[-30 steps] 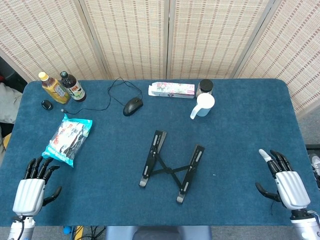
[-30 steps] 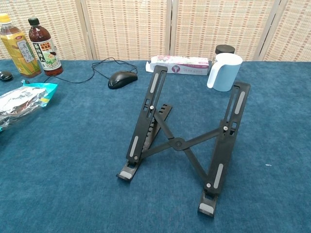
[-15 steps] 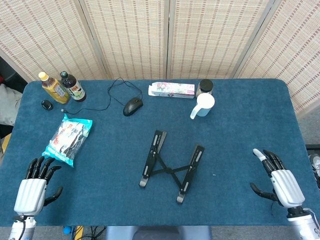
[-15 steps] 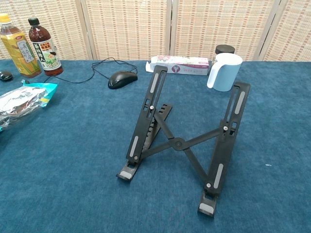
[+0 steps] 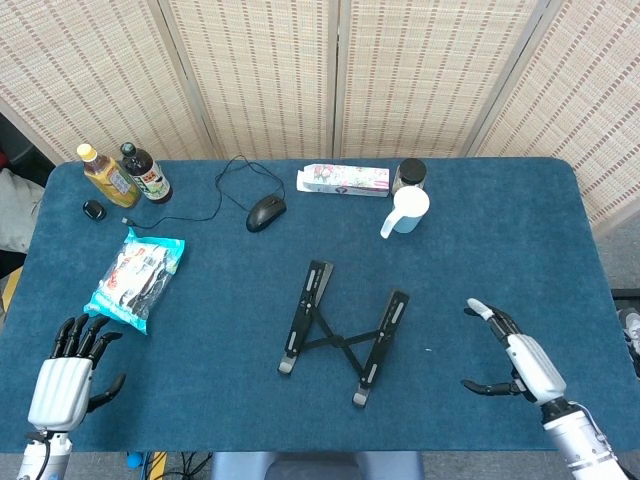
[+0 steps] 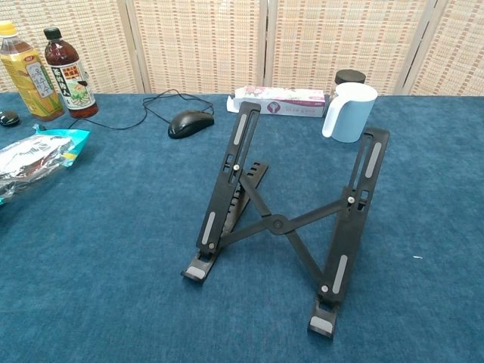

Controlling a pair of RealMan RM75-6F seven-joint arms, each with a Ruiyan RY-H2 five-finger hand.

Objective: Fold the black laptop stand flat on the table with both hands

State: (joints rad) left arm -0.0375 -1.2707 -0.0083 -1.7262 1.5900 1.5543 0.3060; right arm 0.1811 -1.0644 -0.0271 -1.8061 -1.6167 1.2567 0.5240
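Observation:
The black laptop stand (image 5: 343, 332) stands unfolded in the middle of the blue table, two raised rails joined by crossed bars; the chest view shows the stand (image 6: 291, 219) propped up at an angle. My left hand (image 5: 68, 372) hovers at the front left corner, fingers spread, holding nothing. My right hand (image 5: 515, 352) is at the front right, turned toward the stand, fingers apart and empty, still a good gap from the right rail. Neither hand shows in the chest view.
A snack bag (image 5: 137, 276) lies left of the stand. Along the back sit two bottles (image 5: 125, 175), a small black puck (image 5: 93, 210), a wired mouse (image 5: 265, 212), a flat box (image 5: 345, 180), a dark jar (image 5: 409, 173) and a pale blue jug (image 5: 406, 211).
My right hand has moved left toward the stand and rotated inward. The left hand has barely shifted. The stand has not moved.

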